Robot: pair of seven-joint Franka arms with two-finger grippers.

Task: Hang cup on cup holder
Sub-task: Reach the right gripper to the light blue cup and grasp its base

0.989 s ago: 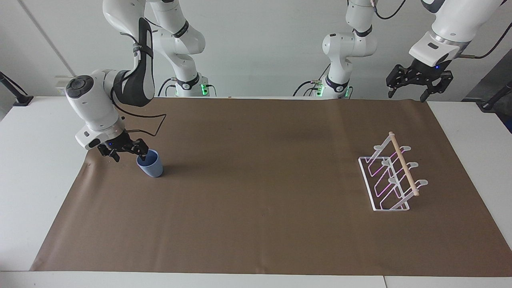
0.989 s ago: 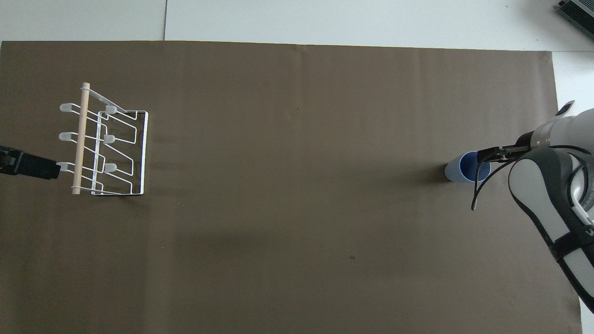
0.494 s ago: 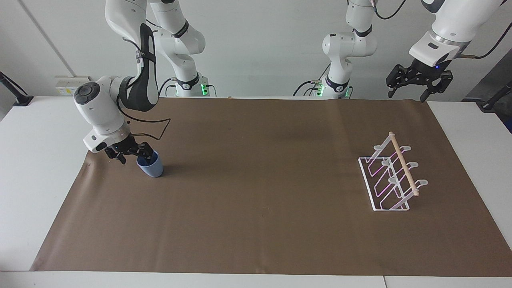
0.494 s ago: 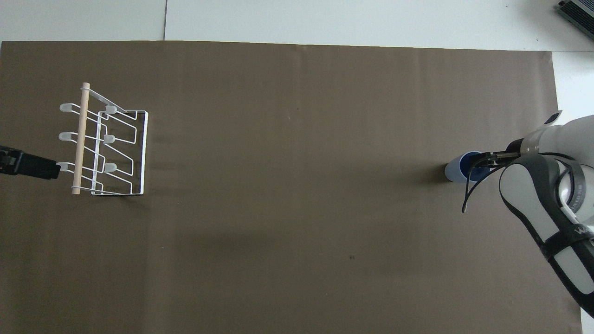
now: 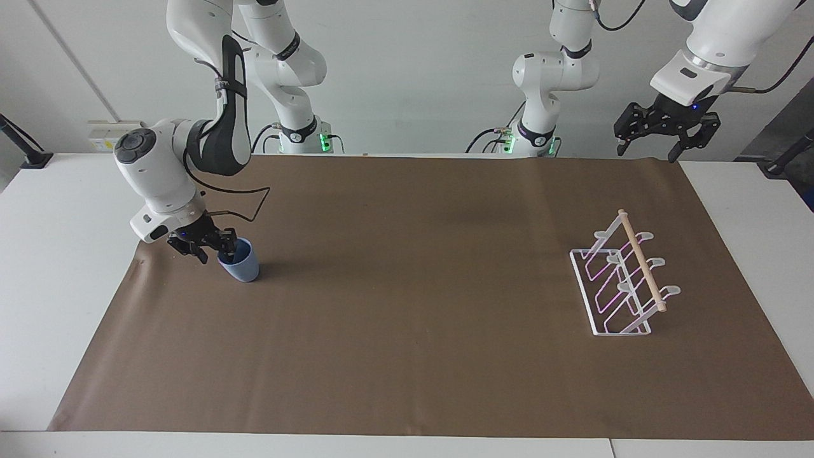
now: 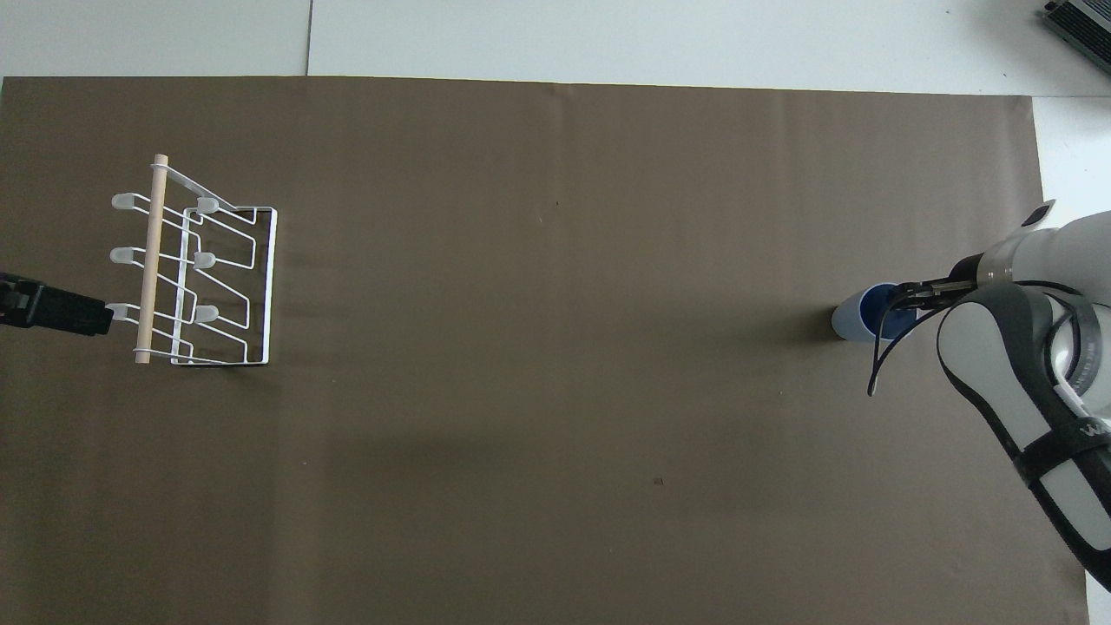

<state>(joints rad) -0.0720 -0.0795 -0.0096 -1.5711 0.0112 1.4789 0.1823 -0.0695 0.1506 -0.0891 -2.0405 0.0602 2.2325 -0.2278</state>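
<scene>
The light-blue cup (image 5: pixel 243 268) stands upright on the brown mat near the right arm's end; it also shows in the overhead view (image 6: pixel 849 321). My right gripper (image 5: pixel 216 254) is low at the cup's rim, with one finger inside the cup and the other outside, a narrow gap still between them; in the overhead view the right gripper (image 6: pixel 907 295) lies over the rim. The white wire cup holder (image 5: pixel 620 286) with its wooden dowel stands empty near the left arm's end and also shows in the overhead view (image 6: pixel 204 278). My left gripper (image 5: pixel 664 137) waits open, high in the air.
The brown mat (image 5: pixel 413 318) covers most of the white table (image 5: pixel 51 267). A tip of the left gripper (image 6: pixel 56 312) shows beside the holder in the overhead view. A loose black cable loops from the right wrist near the cup.
The right gripper has shifted slightly over the cup's rim and its fingers have drawn closer together. The cup, the holder and the left arm have not moved.
</scene>
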